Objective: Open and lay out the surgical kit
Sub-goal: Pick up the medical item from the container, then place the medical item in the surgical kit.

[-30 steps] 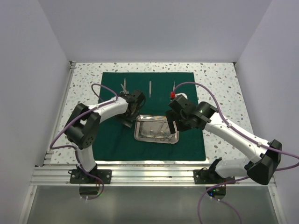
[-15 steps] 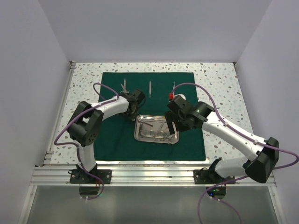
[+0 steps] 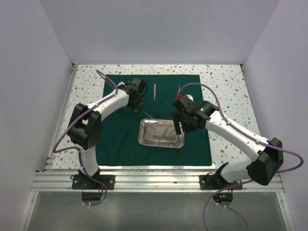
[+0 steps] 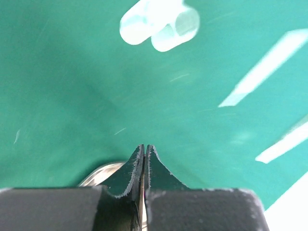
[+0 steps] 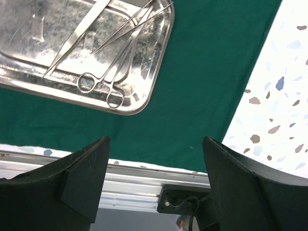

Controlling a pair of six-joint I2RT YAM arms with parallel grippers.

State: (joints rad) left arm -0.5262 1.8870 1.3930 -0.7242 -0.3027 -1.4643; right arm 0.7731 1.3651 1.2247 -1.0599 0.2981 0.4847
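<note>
Since a moment ago, my left arm has swung away from the tray to the far part of the green cloth. My left gripper is squeezed tight, and a thin silver tool seems pinched in it. My right gripper hangs wide open, holding nothing, over the tray's near right side. The cloth lies flat with the tray in its middle, and forceps wait inside. I think I am laying tools in a row. Next I should lower gently beside the tweezers and let go.
</note>
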